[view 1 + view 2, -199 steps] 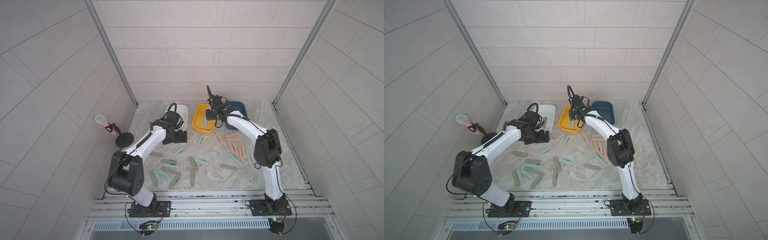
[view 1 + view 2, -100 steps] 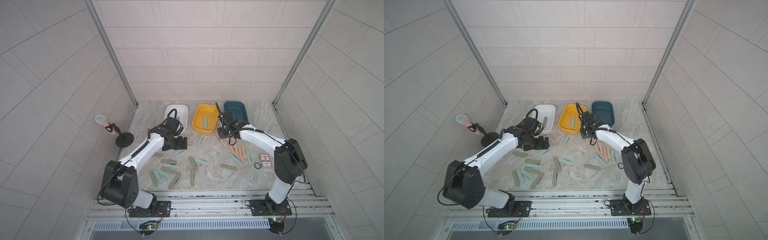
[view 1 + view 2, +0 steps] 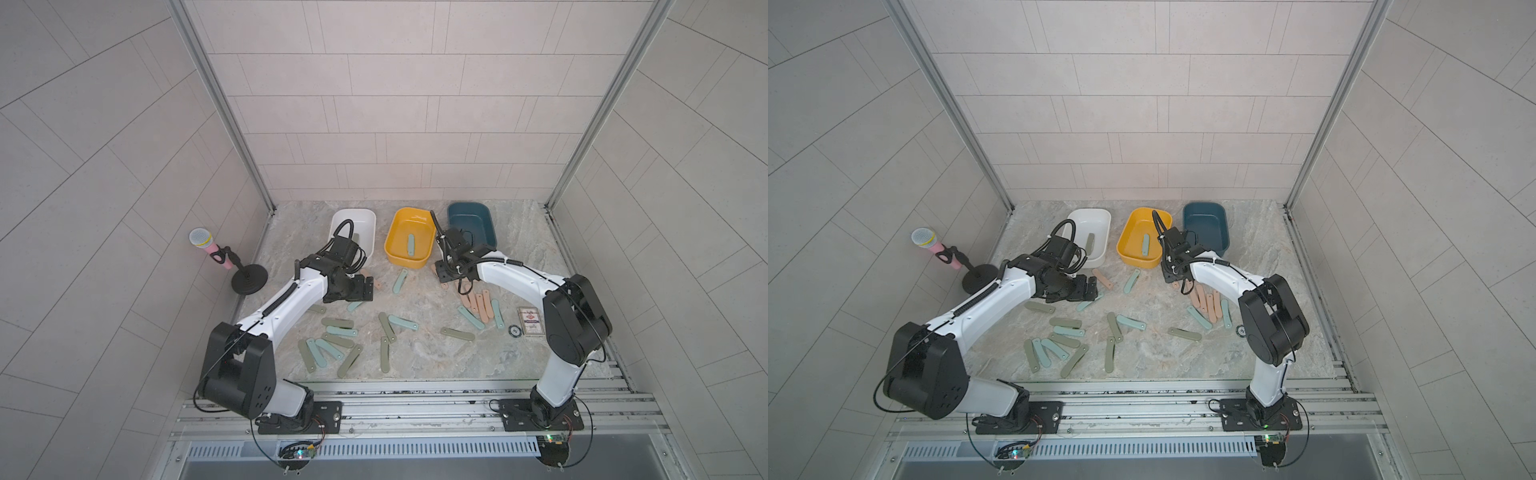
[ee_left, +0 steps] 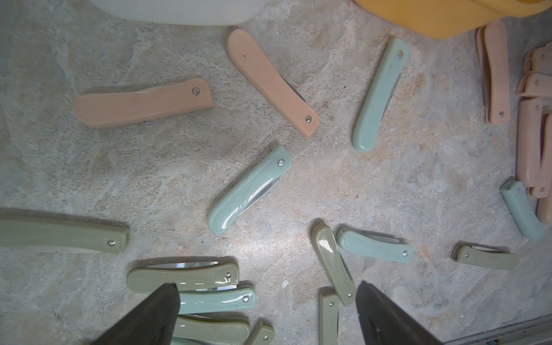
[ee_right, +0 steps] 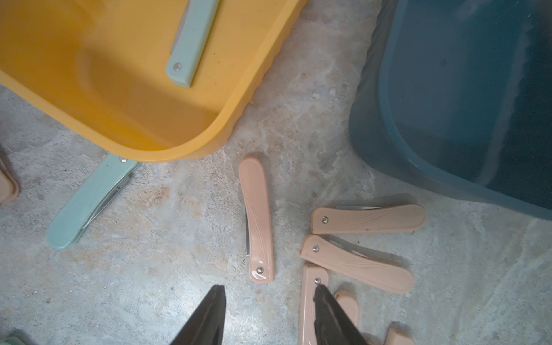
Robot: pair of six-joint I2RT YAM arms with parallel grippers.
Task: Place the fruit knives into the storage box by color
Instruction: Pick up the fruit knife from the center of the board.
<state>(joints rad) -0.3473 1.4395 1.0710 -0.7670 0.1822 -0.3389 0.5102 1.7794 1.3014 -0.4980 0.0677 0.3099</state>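
Right hand (image 5: 268,288) moved from yellow box (image 5: 227,119) to peach knife (image 5: 258,221), half-open, empty; left hand (image 4: 267,295) wide; peach pick next

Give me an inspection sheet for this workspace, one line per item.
Surface: marbled table, no spills seen.
Job's things: knives scattered on the table; one teal knife in the yellow bin, one green knife in the white bin; blue bin shows none.
Clutter: toy microphone, card, black disc.
Grippers: left gripper open, empty; right gripper open, empty, over pink knives.
Cables: black loop at each wrist.
Surroundings: tiled walls, metal rail.
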